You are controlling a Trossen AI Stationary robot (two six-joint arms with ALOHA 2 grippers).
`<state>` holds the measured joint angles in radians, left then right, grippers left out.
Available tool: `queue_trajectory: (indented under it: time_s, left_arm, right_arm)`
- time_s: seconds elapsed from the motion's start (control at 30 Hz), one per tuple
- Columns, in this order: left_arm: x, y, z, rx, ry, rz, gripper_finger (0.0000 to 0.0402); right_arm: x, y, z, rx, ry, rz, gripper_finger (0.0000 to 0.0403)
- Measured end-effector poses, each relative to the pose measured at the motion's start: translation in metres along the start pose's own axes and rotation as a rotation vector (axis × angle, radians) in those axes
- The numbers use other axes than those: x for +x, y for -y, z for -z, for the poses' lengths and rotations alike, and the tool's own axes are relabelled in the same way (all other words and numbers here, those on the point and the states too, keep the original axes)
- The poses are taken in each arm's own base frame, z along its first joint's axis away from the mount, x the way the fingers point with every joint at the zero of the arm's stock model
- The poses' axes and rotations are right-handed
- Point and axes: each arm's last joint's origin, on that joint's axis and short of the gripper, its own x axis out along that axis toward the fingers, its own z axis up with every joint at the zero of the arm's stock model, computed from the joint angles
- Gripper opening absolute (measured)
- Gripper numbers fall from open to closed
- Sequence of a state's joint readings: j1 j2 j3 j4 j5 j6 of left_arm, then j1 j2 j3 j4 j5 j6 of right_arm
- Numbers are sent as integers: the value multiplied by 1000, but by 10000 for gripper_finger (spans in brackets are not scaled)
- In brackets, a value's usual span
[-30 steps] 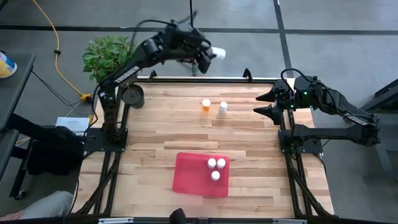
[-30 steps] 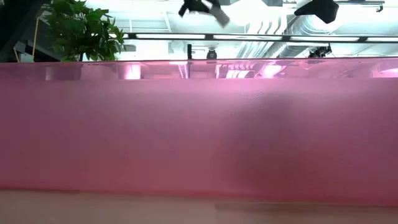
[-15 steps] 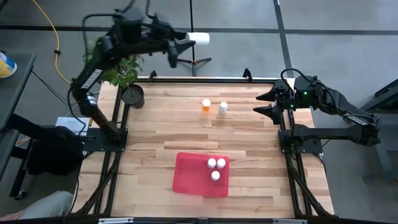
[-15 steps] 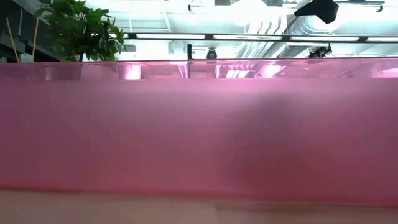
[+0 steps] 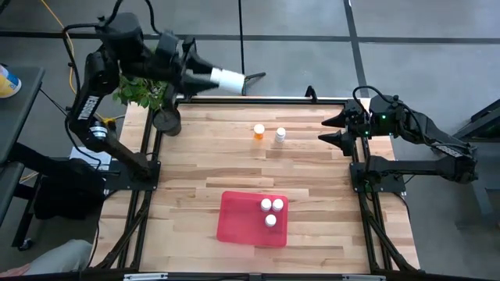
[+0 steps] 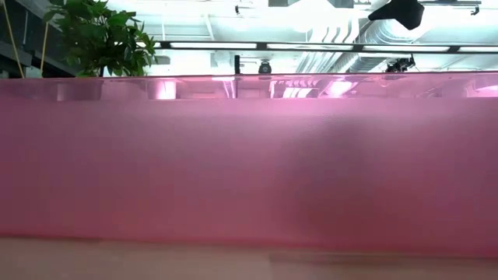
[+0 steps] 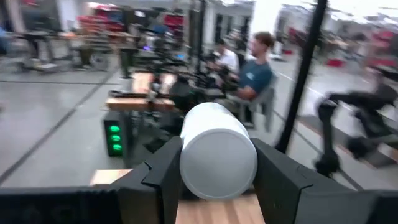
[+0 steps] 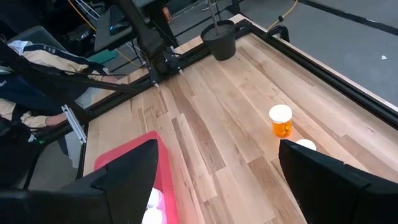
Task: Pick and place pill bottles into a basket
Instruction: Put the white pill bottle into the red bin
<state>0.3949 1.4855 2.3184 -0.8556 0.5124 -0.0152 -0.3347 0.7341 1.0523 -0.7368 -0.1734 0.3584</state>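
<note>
Left gripper (image 5: 205,77) is raised above the far-left corner of the table (image 5: 195,164), fingers clamped on a white pill bottle (image 5: 229,80): smooth matte cylinder, lying horizontal in the grip. In the left wrist view the same bottle (image 7: 217,151) sits end-on between the two dark fingers (image 7: 163,174).

Right gripper (image 5: 334,129) waits at the far-right edge of the table, jaws wide apart, nothing in them.

Basket (image 5: 234,222): flat, shallow red-pink plastic rectangle, rounded corners, near centre of the table. Three white-capped bottles (image 5: 271,210) stand upright in its right half, bunched close. Low view is almost filled by the translucent pink basket wall (image 6: 249,163).

Far centre of the table: orange bottle (image 5: 258,132) with white cap, and a white bottle (image 5: 280,136) just to its right, both upright, close but apart.

Table is pale wood planks with visible grain, framed by black rails. Round black plant pot (image 5: 166,120) at the far-left corner, leafy green plant (image 5: 137,88) behind it. Grey concrete floor around. The left wrist view shows a workshop with seated people (image 7: 252,74) at desks.
</note>
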Motion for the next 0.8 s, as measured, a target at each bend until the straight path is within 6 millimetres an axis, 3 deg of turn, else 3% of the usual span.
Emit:
queue_trajectory:
  time_s: [0.43, 0.63, 0.8]
  left_arm:
    - [15, 42, 33, -78, -321, 142, 195]
    - [34, 60, 48, -75, -440, 159, 195]
    - [61, 73, 66, -63, -535, 182, 195]
  right_arm:
    - [0, 0, 0, 8, 2, 6, 323]
    - [4, 1, -1, 11, -10, 14, 323]
    - [12, 2, -1, 19, -35, 25, 323]
